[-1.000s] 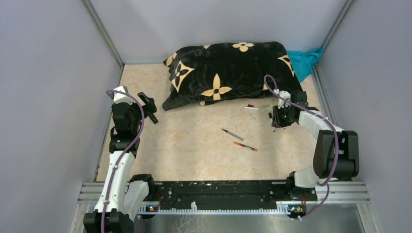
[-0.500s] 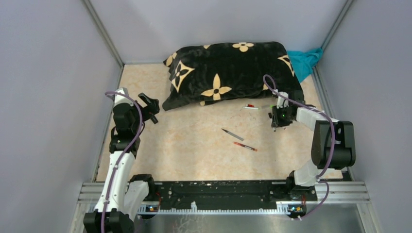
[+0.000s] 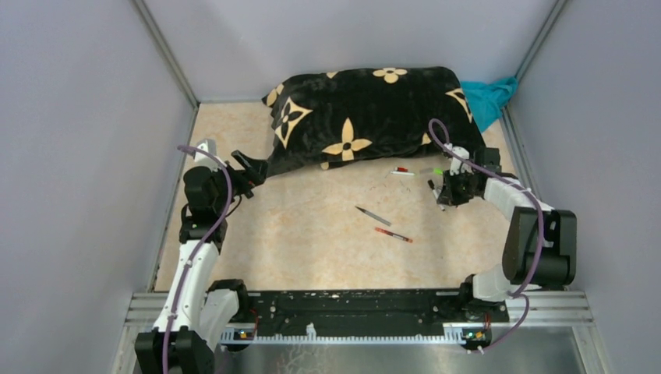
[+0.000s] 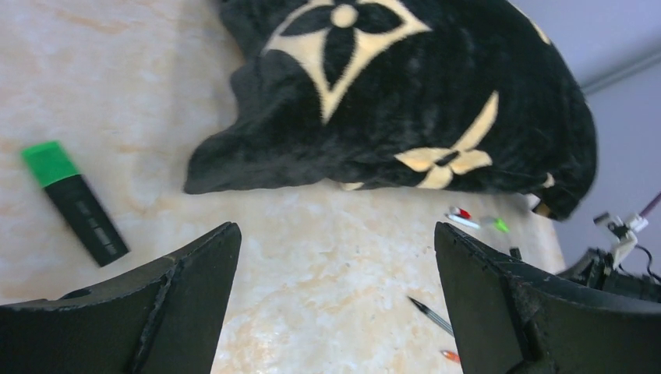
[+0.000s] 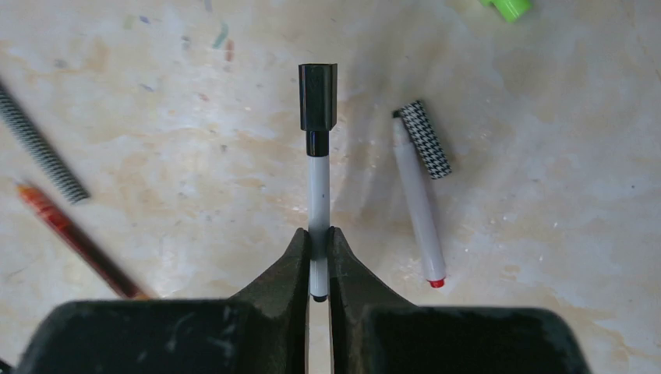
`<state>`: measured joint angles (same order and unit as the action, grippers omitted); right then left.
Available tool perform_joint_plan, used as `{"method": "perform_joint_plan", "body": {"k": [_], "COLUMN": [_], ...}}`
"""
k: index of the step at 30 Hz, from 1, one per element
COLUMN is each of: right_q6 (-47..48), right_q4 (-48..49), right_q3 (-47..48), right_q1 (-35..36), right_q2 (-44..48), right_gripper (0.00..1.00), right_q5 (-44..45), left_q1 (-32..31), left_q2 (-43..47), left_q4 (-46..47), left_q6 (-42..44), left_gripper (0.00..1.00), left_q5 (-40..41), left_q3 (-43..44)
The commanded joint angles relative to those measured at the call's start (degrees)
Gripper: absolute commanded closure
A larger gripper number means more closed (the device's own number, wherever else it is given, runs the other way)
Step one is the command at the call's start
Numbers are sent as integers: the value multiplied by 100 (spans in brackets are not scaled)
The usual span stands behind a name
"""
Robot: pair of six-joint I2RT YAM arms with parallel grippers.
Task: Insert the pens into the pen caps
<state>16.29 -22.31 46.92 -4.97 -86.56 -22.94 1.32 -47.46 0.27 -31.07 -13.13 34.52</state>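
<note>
Pillow point(image 3: 366, 117), black with yellow flowers, is seen from above at the far side of the table point(image 3: 312, 249). The left gripper point(image 3: 251, 167) is held at the pillow's near left corner, and the right gripper point(image 3: 438, 193) just in front of its near right corner. A grey pen point(image 3: 372, 216) and a red pen point(image 3: 393, 234) are laid near each other, not touching, well in front of the pillow's near edge. A green cap point(image 3: 438, 171) is seen close to that edge. In the left wrist view the left jaws are spread wide with nothing between them, and a black marker point(image 4: 74, 201) with a green end is laid on the table off the pillow's left corner. In the right wrist view the right jaws are clenched on the barrel of a white pen point(image 5: 316, 187), and a black cap point(image 5: 318, 97) is seen at its far end. A second white pen point(image 5: 419, 218) is laid just beside it, with a checked cap point(image 5: 427, 139) touching its far end at a slant.
</note>
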Motion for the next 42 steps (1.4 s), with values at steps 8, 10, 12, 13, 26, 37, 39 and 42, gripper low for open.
{"method": "perform_joint_plan", "body": {"k": [8,10,12,13,26,37,39,42], "right_q6": [1905,2110,2190,2190,873,-109,-245,-445], "right_q4": [-1054,-1259,-1321,-1326,-506,-59,52,202], "right_q3": [-32,7,25,28,56,225,222,242], "right_q1": [-255,-250,-250,-252,102,1047,1119,1171], "right_q2": [746,737,741,746,850,848,841,833], "right_gripper": [100,100,100,100,100,100,100,100], "right_q5": [-3909,-4076,-4161,-4168,-4036,-4126,-4145,-4226], "left_q1": [-20,-19,-18,-18,-827,-2768,-2997,-3330], "left_q2": [-53,-43,-17,-5,-665,-1965,-2219,-2564], "left_q4": [1455,1454,1450,1448,2298,3535,3623,3822], "left_q6": [-321,-320,-347,-367,-1697,-2428,-2489,-2634], "left_gripper": [2,2,2,2,14,19,20,23], "left_q5": [-1816,-1854,-1873,-1884,-2349,-1294,-1188,-985], "left_q3": [-460,-481,-502,-518,-832,-561,-396,-256]}}
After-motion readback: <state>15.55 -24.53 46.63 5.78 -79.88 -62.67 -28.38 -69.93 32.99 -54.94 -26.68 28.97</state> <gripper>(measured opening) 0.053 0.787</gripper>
